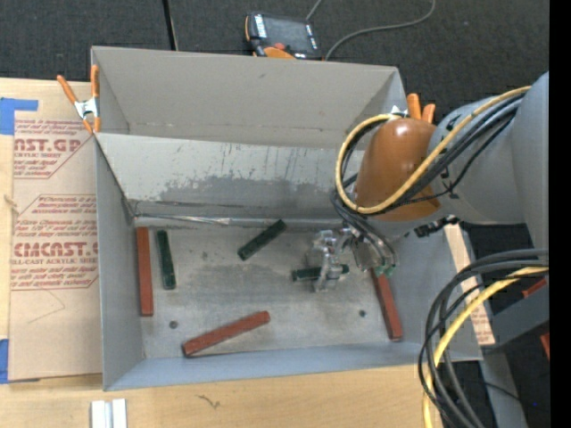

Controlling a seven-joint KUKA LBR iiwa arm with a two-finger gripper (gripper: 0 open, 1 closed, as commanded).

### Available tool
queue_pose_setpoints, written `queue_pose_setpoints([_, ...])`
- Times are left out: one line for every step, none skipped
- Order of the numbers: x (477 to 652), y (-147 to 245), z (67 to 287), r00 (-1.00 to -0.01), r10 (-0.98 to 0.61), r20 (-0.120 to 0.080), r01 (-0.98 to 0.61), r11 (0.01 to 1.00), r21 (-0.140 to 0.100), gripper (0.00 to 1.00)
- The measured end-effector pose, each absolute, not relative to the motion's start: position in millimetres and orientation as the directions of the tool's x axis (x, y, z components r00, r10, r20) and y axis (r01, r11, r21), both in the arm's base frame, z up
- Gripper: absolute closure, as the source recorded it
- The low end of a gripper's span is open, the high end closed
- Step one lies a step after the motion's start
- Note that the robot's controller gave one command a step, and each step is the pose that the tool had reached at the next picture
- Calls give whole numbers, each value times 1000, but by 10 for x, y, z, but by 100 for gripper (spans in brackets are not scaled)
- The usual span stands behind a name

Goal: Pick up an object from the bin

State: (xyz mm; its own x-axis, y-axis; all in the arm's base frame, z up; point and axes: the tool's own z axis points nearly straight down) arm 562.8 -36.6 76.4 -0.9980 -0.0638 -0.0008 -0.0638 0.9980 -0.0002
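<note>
bin (223, 114) — three red bars (226, 333), three green bars (166, 259)

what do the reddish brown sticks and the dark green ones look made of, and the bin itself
Reddish-brown sticks: matte, flat-sided bars of even colour, probably painted wood or plastic; the look leaves it open. Dark green sticks: same bar shape, dull finish, likely the same material. Bin: grey sheet metal, flat folded walls, floor scuffed with pale streaks.
</note>
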Motion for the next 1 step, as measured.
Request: queue_pose_setpoints([5789, -425, 2252, -994, -109, -12, -109, 994, -2, 100])
